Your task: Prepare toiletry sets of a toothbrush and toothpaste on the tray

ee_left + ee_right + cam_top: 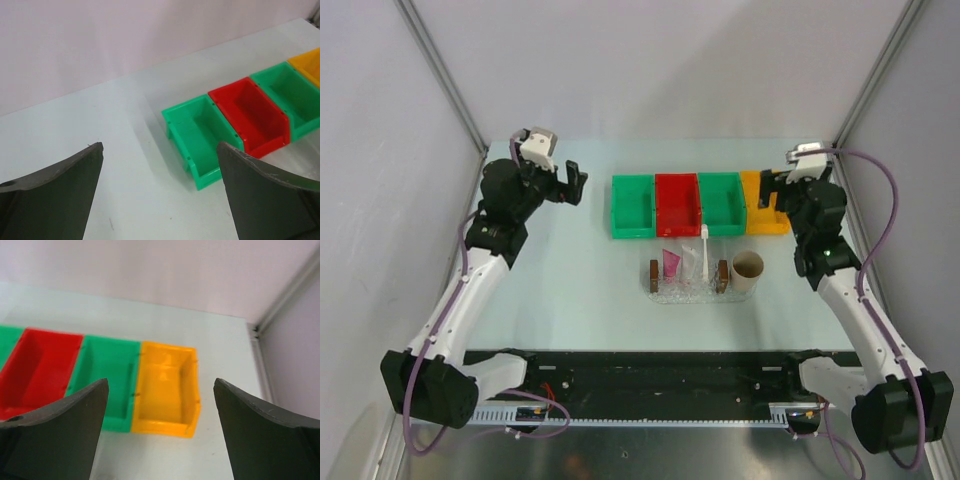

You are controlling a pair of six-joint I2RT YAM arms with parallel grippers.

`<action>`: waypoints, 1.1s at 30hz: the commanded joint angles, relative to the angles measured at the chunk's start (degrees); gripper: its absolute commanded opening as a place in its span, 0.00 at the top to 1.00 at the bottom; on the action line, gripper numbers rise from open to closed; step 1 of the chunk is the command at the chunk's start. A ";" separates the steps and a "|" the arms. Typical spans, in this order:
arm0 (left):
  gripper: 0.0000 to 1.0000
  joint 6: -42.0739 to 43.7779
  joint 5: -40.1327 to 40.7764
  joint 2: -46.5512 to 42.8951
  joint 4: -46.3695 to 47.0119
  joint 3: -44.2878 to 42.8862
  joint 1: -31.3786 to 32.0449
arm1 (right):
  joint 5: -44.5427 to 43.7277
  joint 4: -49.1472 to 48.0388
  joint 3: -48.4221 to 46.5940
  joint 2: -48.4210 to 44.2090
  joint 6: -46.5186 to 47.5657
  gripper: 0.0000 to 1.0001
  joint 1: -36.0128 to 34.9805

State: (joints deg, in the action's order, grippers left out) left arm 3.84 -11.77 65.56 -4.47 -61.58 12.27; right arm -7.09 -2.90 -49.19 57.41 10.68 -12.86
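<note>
Toothbrush (704, 255) and toothpaste (672, 264) lie side by side in the tray (686, 293), close in front of the row of bins (678, 203), so one set looks complete. The left jaws and the right jaws both gape wide and empty, hovering beside the bins' outer ends, likely to keep clear of the tray.

Bright, even light comes from overhead; the green bin (200, 145) throws only a faint, soft shadow on the pale table (125, 125). Both wrist views look slightly soft, the bins blurred. The clear tray (690, 293) glints, perhaps washing out detail.
</note>
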 commanded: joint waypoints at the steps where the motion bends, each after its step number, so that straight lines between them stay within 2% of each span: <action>1: 0.00 -2.69 4.73 -3.15 0.78 0.41 -2.16 | -4.52 -4.58 -6.43 3.84 -6.52 0.08 6.17; 5: 0.00 -3.40 7.45 -4.21 0.78 0.50 -3.66 | -0.74 -1.42 -12.58 8.85 -12.95 0.00 12.42; 6: 0.00 -3.31 7.90 -4.56 0.87 0.58 -3.92 | -0.21 -1.24 -13.12 10.34 -14.01 0.00 15.82; 8: 0.00 -3.48 8.34 -5.26 0.87 1.29 -4.71 | 0.59 -0.62 -14.44 11.41 -14.72 0.00 16.90; 13: 0.00 -3.48 8.69 -6.14 0.87 2.78 -6.21 | 3.22 2.10 -14.62 11.50 -13.67 0.00 16.82; 17: 0.00 -3.48 9.31 -6.32 0.87 3.49 -7.61 | -0.71 2.54 -14.10 10.71 -13.84 0.00 15.77; 23: 0.00 -3.48 9.31 -7.20 3.05 5.41 -9.72 | -6.87 -2.28 -10.49 9.92 -7.43 0.00 11.12; 28: 0.00 -3.48 8.00 -9.66 9.29 9.99 -10.08 | -7.58 -2.64 -10.23 10.53 -5.58 0.00 9.70; 33: 0.00 -4.98 6.67 -9.13 10.44 10.69 -10.16 | -7.50 -2.20 -10.23 10.01 -4.97 0.00 9.70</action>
State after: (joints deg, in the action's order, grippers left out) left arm 2.00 -3.66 57.52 1.02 -51.40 2.70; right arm -12.91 -2.17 -59.22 68.66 3.99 -3.16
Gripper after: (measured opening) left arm 0.996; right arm 0.994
